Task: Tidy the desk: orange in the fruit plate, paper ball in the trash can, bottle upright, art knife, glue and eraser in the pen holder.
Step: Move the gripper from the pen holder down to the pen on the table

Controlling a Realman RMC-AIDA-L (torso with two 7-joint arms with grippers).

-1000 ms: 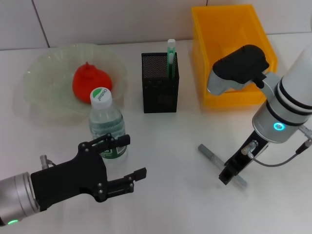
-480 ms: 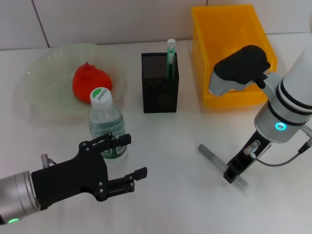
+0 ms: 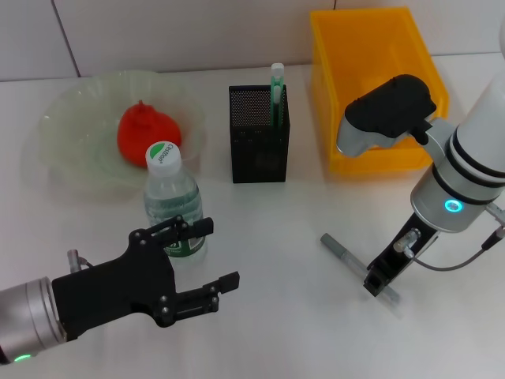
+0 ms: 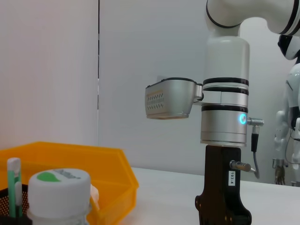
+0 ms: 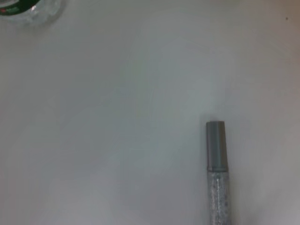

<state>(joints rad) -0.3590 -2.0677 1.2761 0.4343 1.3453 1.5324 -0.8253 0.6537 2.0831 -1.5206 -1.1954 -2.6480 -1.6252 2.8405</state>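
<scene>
a: where's the right gripper [image 3: 381, 282]?
b: down over the grey art knife [image 3: 344, 254] on the desk [image 3: 284, 237]; jaws' state i cannot tell.
a: and the left gripper [image 3: 211, 257]?
b: jaws spread beside the upright bottle [image 3: 170, 201]; orange [image 3: 146, 133] sits in the fruit plate [image 3: 71, 134].

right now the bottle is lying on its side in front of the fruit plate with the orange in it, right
Not quite. The bottle is standing upright, white cap up, as the head view shows. The rest holds: it stands in front of the fruit plate, and the orange sits in that plate.
</scene>
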